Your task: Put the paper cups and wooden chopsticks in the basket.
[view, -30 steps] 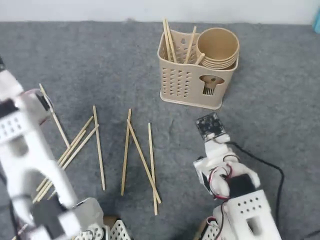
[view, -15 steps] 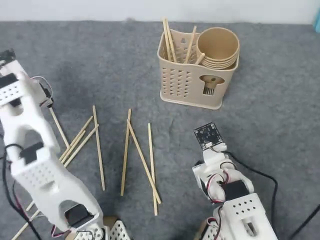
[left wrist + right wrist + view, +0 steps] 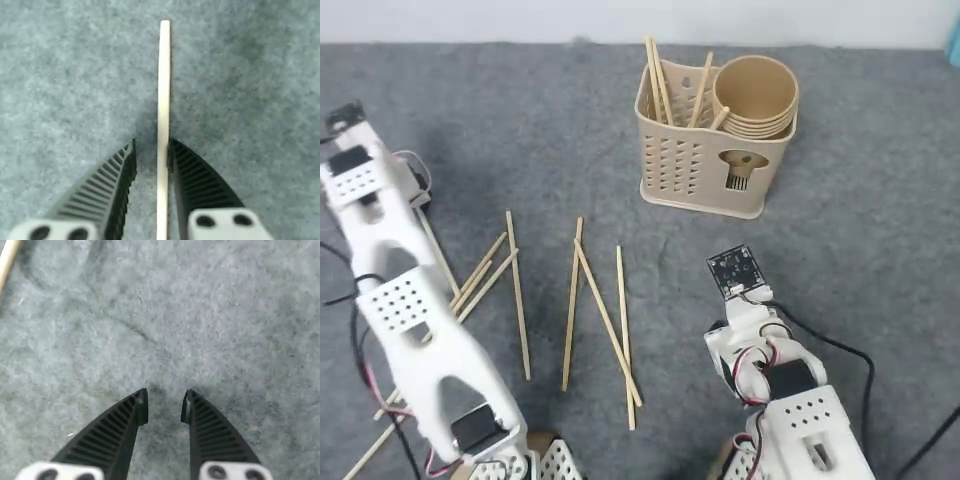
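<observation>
One wooden chopstick point(image 3: 164, 75), light, stiff and slick, straddled by the unclenched left gripper point(image 3: 152, 144), well left of the basket point(image 3: 690, 165). Best pinched squarely near mid-length, against pivoting. Right gripper point(image 3: 164, 407) parted, empty, near side of the basket.

No readable text, labels or numbers anywhere

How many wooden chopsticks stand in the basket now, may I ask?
4 chopsticks: two together at the basket's left end, one leaning beside the paper cups, one tip by their rim. More may be hidden.
</observation>
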You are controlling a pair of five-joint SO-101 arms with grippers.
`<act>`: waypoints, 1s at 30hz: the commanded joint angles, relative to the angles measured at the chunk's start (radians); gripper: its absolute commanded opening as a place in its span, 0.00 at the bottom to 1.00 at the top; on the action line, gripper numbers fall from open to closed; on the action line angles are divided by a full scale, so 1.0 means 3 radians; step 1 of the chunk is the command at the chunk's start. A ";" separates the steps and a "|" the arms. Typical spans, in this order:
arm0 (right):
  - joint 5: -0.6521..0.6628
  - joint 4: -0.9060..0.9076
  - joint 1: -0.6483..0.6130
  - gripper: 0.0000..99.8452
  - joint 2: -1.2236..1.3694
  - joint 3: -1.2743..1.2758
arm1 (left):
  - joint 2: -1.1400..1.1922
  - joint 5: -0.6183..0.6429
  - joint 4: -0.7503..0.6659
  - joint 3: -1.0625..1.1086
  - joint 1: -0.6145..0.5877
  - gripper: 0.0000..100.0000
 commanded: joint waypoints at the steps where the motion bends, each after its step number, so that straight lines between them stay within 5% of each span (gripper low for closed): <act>1: 0.0056 -0.0054 0.0008 0.12 -0.0054 -0.0031 | 0.0363 -0.0046 0.0266 -0.0555 0.0118 0.06; 9: 0.0056 -0.0054 0.0008 0.12 -0.0054 -0.0031 | 0.0568 -0.0036 0.1202 -0.1880 0.0148 0.01; 16: 0.0056 -0.0054 0.0008 0.12 -0.0054 -0.0031 | 0.0353 -0.0036 0.1233 -0.2626 0.0046 0.01; 24: 0.0072 -0.0054 0.0008 0.12 -0.0054 -0.0031 | -0.0798 -0.0036 0.1233 -0.1609 0.0077 0.01; 30: 0.0072 -0.0054 0.0008 0.12 -0.0054 -0.0031 | -0.2117 -0.0041 0.1217 -0.0401 0.0491 0.01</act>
